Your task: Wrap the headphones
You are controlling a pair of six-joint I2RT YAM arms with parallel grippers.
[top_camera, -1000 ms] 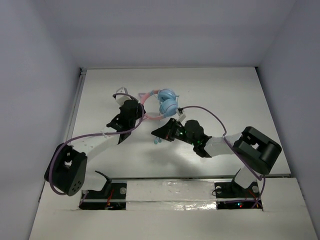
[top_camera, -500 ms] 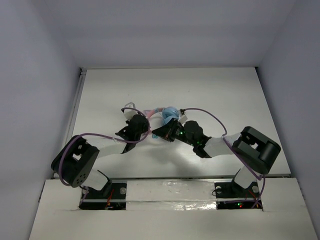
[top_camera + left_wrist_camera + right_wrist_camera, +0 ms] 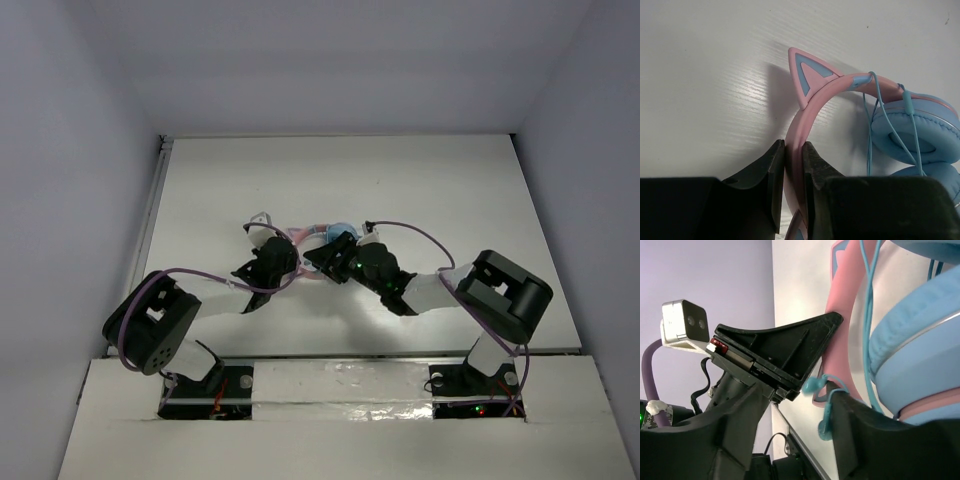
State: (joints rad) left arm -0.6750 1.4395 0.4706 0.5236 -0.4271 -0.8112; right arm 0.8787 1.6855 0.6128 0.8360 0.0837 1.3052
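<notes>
Clamping the smooth pink band of the headphones (image 3: 935, 127), the left jaws sit closed; right jaws stand apart

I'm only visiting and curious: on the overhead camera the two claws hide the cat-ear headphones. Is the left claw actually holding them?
Observer: Yes. The left wrist camera shows the left gripper shut on the pink headband, just below a cat ear.
Operator: And the wire?
Observer: The thin light-blue cable crosses the headband and runs over an ear cup.
Operator: Is the right claw gripping?
Observer: No. In the right wrist view the right gripper is open, the cable's end in the gap between its fingers.
</notes>
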